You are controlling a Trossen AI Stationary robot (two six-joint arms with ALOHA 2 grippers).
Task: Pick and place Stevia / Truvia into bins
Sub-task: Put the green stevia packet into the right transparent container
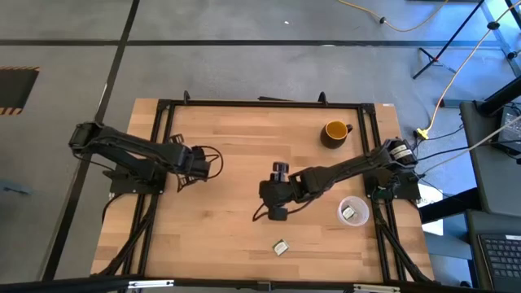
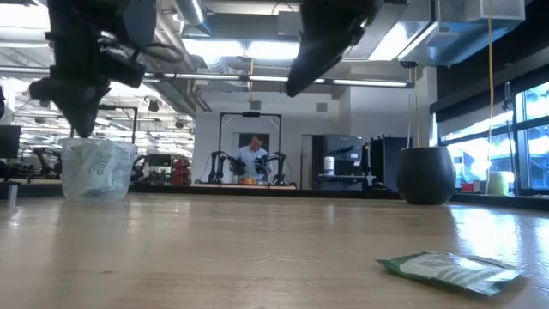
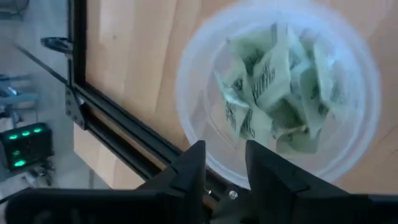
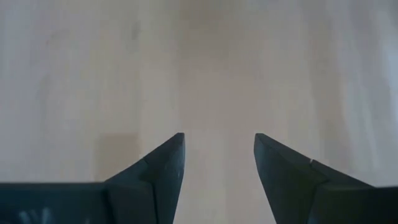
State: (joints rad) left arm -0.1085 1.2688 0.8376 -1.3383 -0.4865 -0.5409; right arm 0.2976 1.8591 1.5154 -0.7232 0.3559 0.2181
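Note:
A clear plastic bin (image 3: 280,93) holding several pale green and white Stevia packets (image 3: 273,81) stands at the table's left; in the low view this bin (image 2: 97,169) sits below my left gripper (image 2: 83,129). My left gripper (image 3: 224,168) is open just above the bin's rim, with nothing between its fingers. One packet (image 1: 281,247) lies flat on the wood near the front edge. My right gripper (image 4: 217,162) hangs open over bare wood at mid-table (image 1: 275,207), behind that packet. A second bin (image 1: 352,212) at the right holds a packet.
A dark mug (image 1: 335,130) with a yellow inside stands at the far right. A black frame rail (image 3: 124,134) runs along the table's left side close to the left bin. Bare wood lies between the two arms and along the front edge.

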